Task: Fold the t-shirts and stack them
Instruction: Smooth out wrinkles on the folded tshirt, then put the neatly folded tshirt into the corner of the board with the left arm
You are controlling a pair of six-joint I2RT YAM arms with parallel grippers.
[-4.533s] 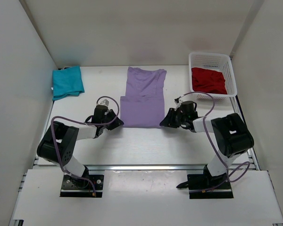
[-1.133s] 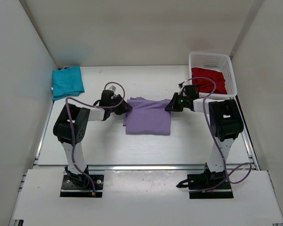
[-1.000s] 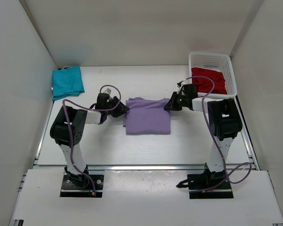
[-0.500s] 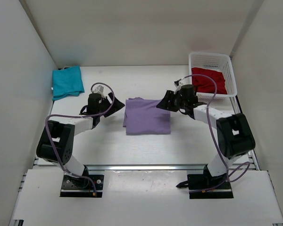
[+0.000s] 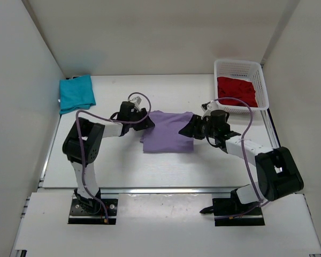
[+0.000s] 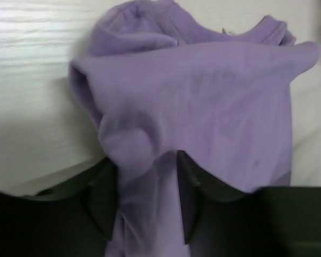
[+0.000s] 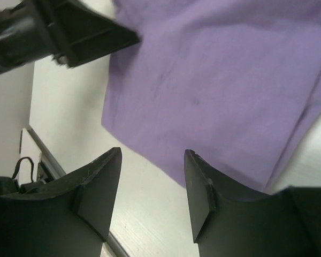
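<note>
The lavender t-shirt [image 5: 168, 134] lies folded into a rough square mid-table. My left gripper [image 5: 147, 123] is at its far left corner, and in the left wrist view a bunched fold of the lavender t-shirt [image 6: 203, 101] fills the gap of the left gripper [image 6: 146, 160], which is still open around it. My right gripper [image 5: 189, 130] hovers at the shirt's right edge. In the right wrist view the right gripper [image 7: 151, 160] stands open, with table and a large stretch of the lavender t-shirt [image 7: 224, 85] below. The teal t-shirt [image 5: 76, 92] lies folded at the far left. The red t-shirt [image 5: 236, 91] sits crumpled in the basket.
The white lattice basket [image 5: 241, 66] stands at the far right corner. White walls close in the table on the left, back and right. The left gripper's dark fingers [image 7: 69, 29] show at the top left of the right wrist view.
The left gripper has moved right onto the lavender shirt's far left corner and is open around a fold. The right gripper has pulled back toward me along the shirt's right edge, still open.
</note>
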